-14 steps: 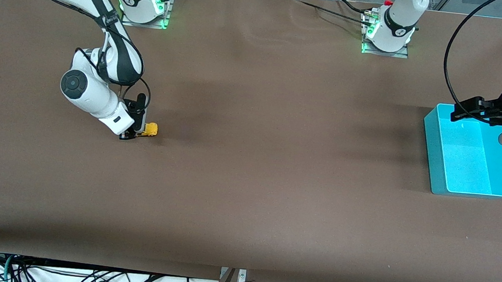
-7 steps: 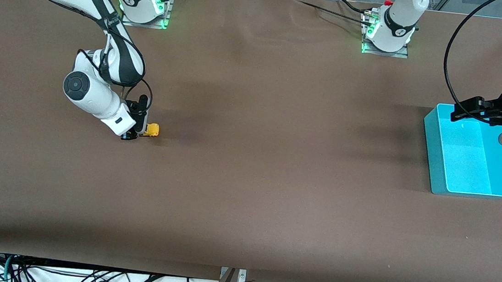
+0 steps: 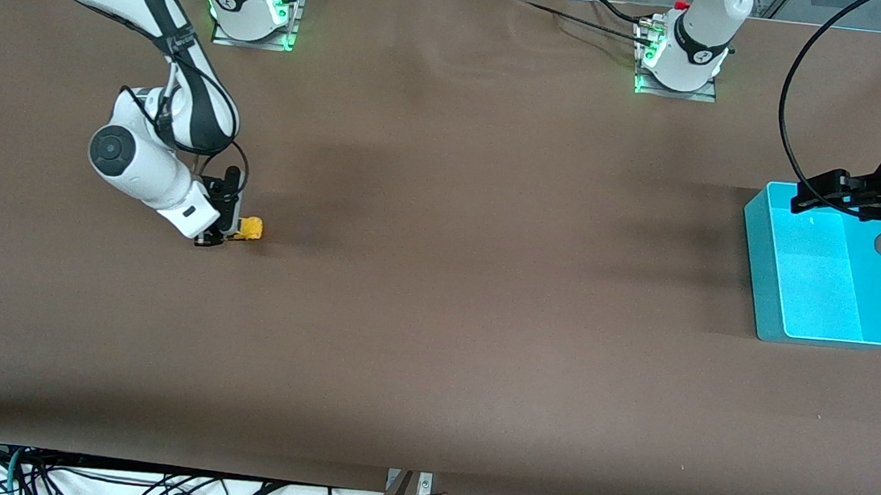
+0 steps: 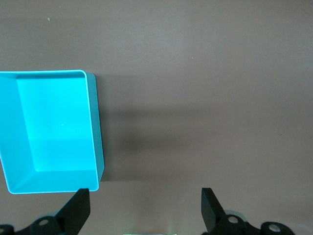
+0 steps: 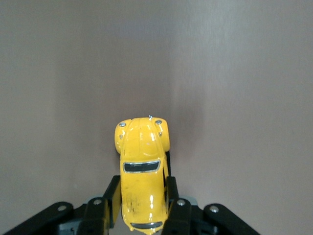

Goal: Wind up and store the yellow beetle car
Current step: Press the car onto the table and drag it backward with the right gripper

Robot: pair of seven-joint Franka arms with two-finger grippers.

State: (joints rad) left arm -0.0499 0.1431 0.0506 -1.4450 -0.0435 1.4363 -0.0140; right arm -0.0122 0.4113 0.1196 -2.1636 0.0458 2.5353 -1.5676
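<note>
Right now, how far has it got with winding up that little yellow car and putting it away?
Early. The right gripper is shut on the tiny yellow beetle car at table level. The open-topped turquoise plastic bin holds nothing; the open left gripper waits over it. Storing remains.

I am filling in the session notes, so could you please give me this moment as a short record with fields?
car: yellow beetle car on the brown table, toward the right arm's end
right pincer: shut on the yellow beetle car, fingers on both its sides, low at the table
left pincer: open, holding nothing, waiting over the edge of the bin
bin: turquoise bin at the left arm's end, nothing inside
task stage: car gripped, not yet stored
</note>
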